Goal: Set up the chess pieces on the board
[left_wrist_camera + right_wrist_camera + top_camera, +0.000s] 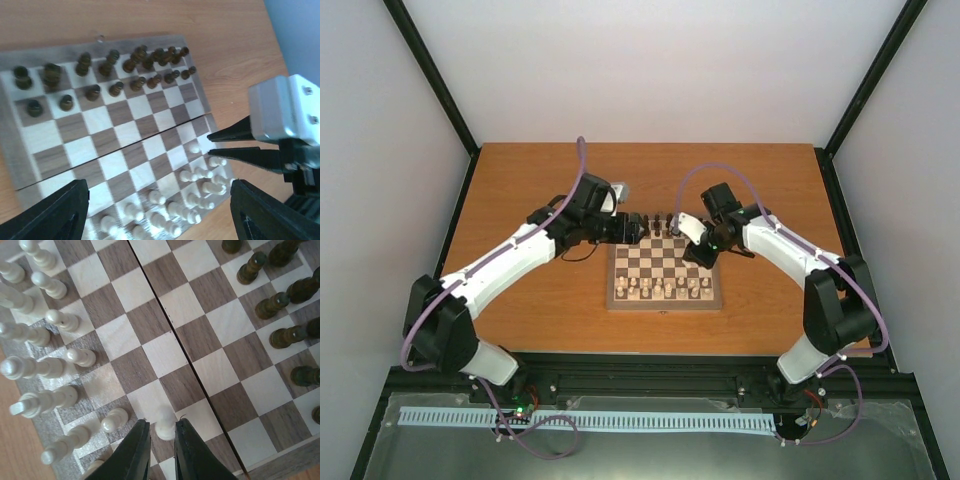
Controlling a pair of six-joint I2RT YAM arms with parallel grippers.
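The board (665, 303) lies mid-table. Dark pieces (656, 221) stand in two rows on its far side and cream pieces (665, 288) in two rows on its near side. My right gripper (162, 424) is low over the board's right part, its fingers narrowly apart on either side of one cream pawn (164, 423) standing ahead of the cream rows. A sliver of board shows between the left finger and the pawn. My left gripper (156, 192) is wide open and empty above the board. The left wrist view shows the right gripper (216, 144) and both sets of pieces.
The board rests on an orange-brown wooden table (520, 200) bounded by black frame rails and grey walls. The two arms reach in from the left and right and meet near the board's far edge. Purple cables loop over both arms.
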